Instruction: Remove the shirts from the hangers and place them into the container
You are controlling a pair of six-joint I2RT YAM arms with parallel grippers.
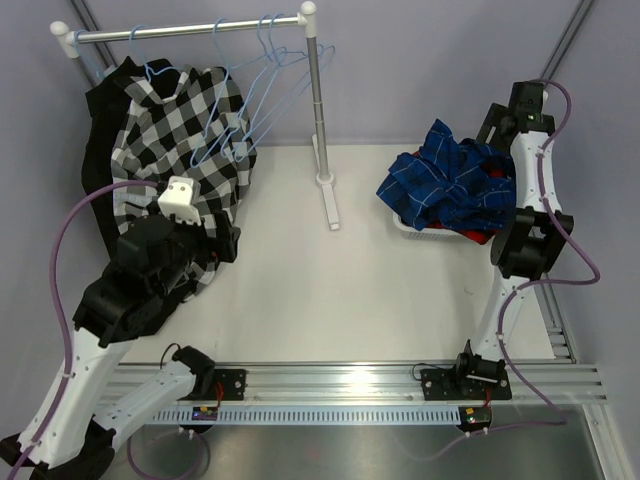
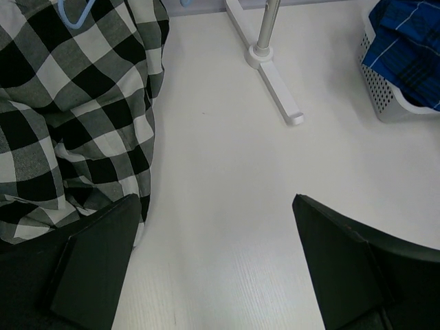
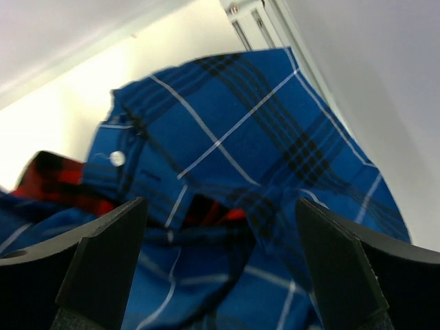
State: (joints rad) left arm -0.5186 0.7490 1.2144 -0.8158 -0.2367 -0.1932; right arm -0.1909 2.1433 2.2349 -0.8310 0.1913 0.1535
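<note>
Where everything rests, the table [image 1: 350, 270]: white top, both arm bases at its 6 o'clock edge.
Clothes rail [image 1: 190, 33]: one, at 10 to 11 o'clock, with its post and foot toward the centre.
Left arm: reaches from 7 o'clock up toward 9 o'clock, wrist at the hem of the hanging shirts.
Right arm: rises from 5 o'clock, elbow folded, wrist tipped down at 2 o'clock.
Shirts, four visible: black-white check shirt [image 1: 190, 130] hanging on the rail; black shirt [image 1: 100, 110] behind it; blue shirt [image 1: 450, 180] heaped in the container, over the red-black plaid shirt [image 3: 55, 182].
Container [image 1: 415, 226]: one, at 2 o'clock; its perforated wall is clear only in the left wrist view.
Hangers [image 1: 250, 95]: at least four hooks on the rail; the exact count is unclear.
Left gripper [image 2: 216, 227]: spread wide and empty over bare table, one finger just beside the check hem.
Right gripper [image 3: 216, 240]: spread wide above the blue shirt, clasping nothing; only its wrist view shows the shirt's button.
</note>
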